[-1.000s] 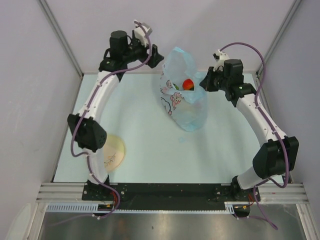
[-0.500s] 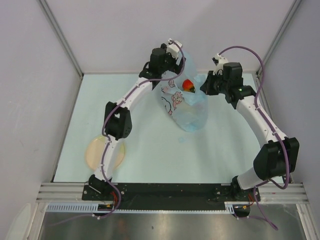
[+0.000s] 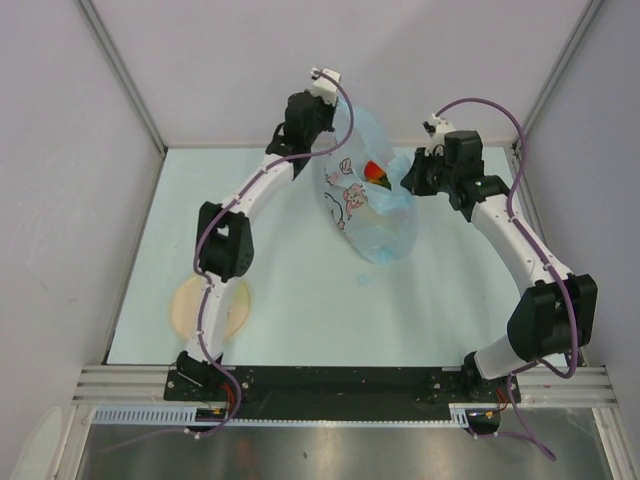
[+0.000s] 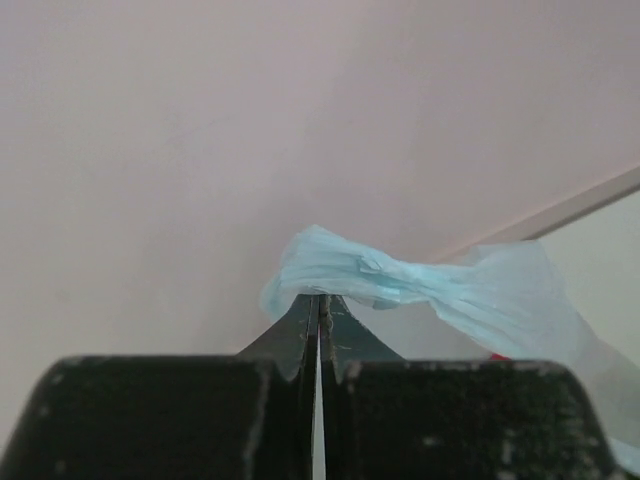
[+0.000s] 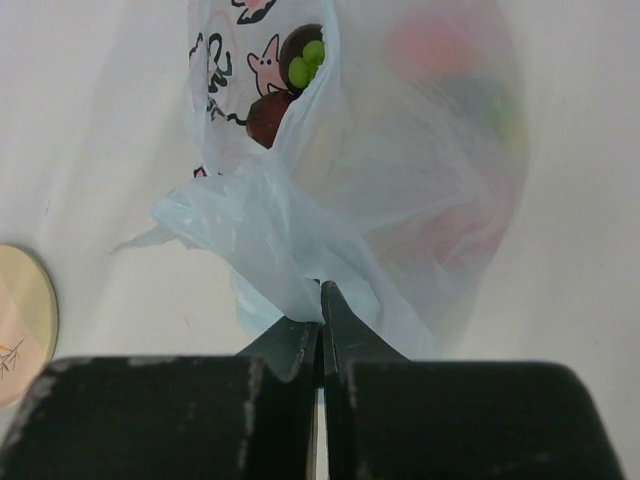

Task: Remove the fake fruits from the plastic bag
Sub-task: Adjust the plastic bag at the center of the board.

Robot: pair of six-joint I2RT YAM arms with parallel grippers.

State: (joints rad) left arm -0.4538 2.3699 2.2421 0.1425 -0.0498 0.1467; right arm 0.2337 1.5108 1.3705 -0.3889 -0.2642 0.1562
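The light-blue plastic bag (image 3: 378,218) with pink-and-black cartoon prints lies at the back middle of the table, its mouth held up between both arms. My left gripper (image 3: 336,130) is shut on the bag's bunched top left edge (image 4: 400,278), jaws pressed together at the tips (image 4: 320,298). My right gripper (image 3: 406,178) is shut on the right edge of the mouth (image 5: 320,286). Inside the bag (image 5: 420,150) I see a dark purple fruit (image 5: 268,115) with a green one (image 5: 306,62) above it. A red-orange fruit (image 3: 377,172) shows through the mouth from above.
A round beige plate (image 3: 192,306) lies at the front left, partly under the left arm; its rim shows in the right wrist view (image 5: 22,318). The back wall stands close behind the bag. Side walls close in the table left and right.
The left arm swung from the back left over to the bag and its gripper shut on the bag's top edge. The right gripper kept its hold on the other edge.
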